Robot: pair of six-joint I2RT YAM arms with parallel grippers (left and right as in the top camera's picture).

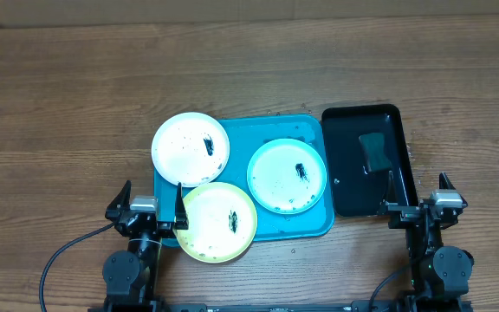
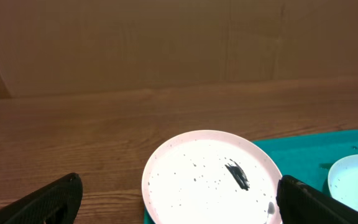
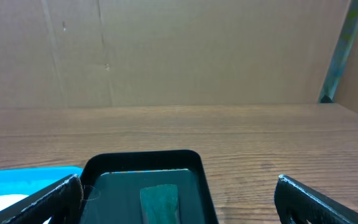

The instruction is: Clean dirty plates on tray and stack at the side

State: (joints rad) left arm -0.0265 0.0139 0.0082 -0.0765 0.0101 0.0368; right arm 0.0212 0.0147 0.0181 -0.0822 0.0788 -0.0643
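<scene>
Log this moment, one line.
white plate, mint plate, yellow plate: dirty on turquoise tray; sponge: in black tray; left end effector: open; right end effector: open

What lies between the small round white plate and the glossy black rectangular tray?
The pale mint-green round plate, lying on the large turquoise rectangular plastic tray, sits between them. The overhead view shows it.

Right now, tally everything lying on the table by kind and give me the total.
Small round shallow plates: 3 (white plate, pale mint-green plate, pale yellow plate)
Rectangular plastic trays: 2 (turquoise-blue tray, glossy black tray)
Dark green rectangular pad: 1
Total: 6
</scene>
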